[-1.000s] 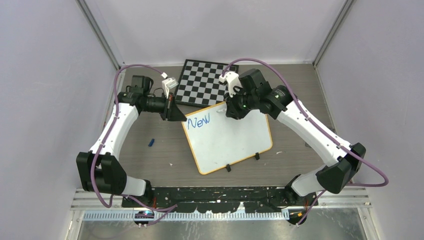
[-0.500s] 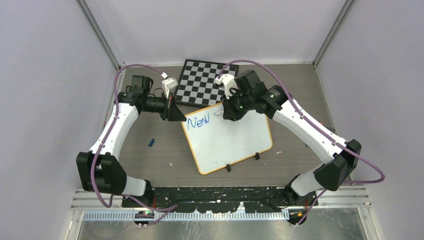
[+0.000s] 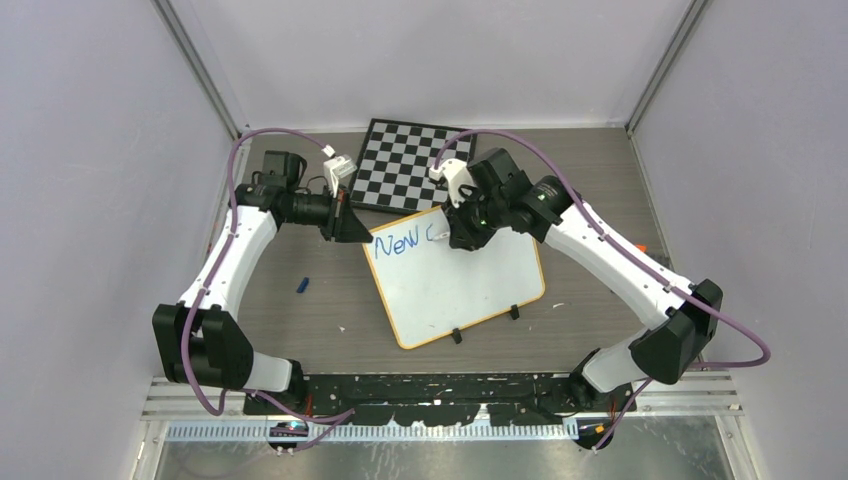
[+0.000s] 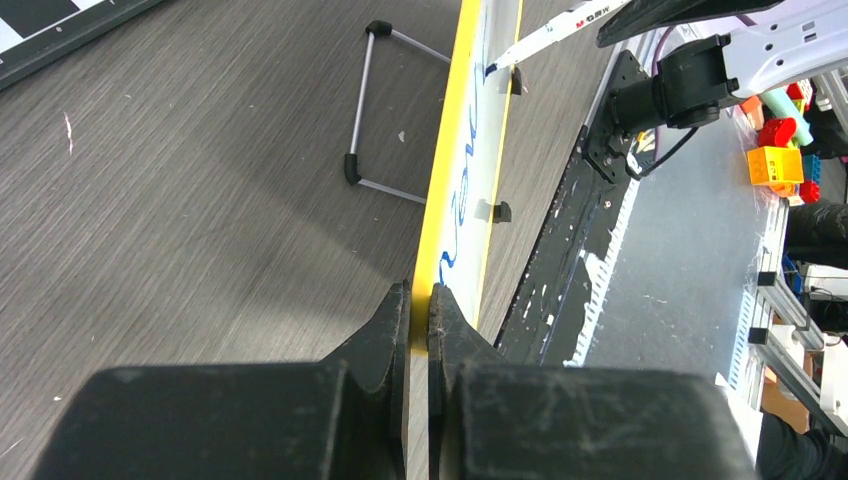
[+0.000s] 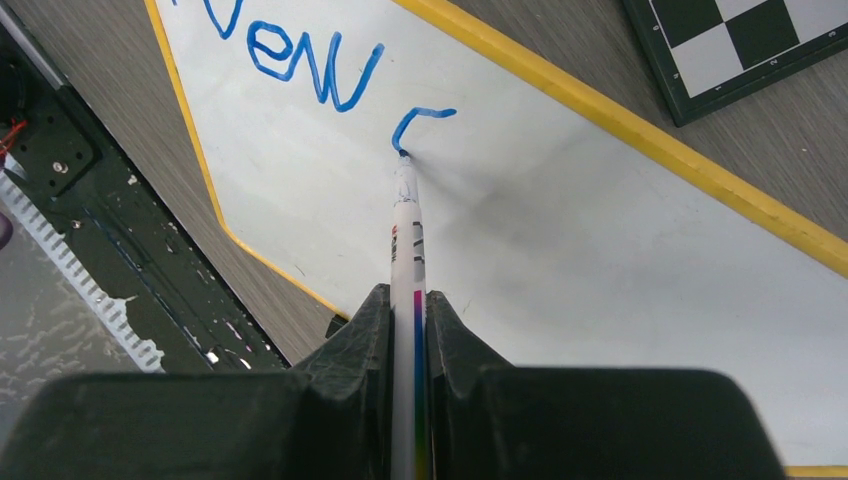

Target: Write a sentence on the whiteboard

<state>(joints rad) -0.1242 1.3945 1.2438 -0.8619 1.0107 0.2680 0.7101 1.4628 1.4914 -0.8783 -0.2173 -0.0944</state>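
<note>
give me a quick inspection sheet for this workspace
surface: grey wood-grain table, a few pale specks
job's things: whiteboard bears "New" and a curved stroke in blue; marker tip on the board
clutter: chessboard behind the whiteboard; small blue piece to its left
grippers: left gripper shut on the whiteboard's rim; right gripper shut on the marker
cables: purple cables loop along both arms
surroundings: pale walls; toy blocks off the table
</note>
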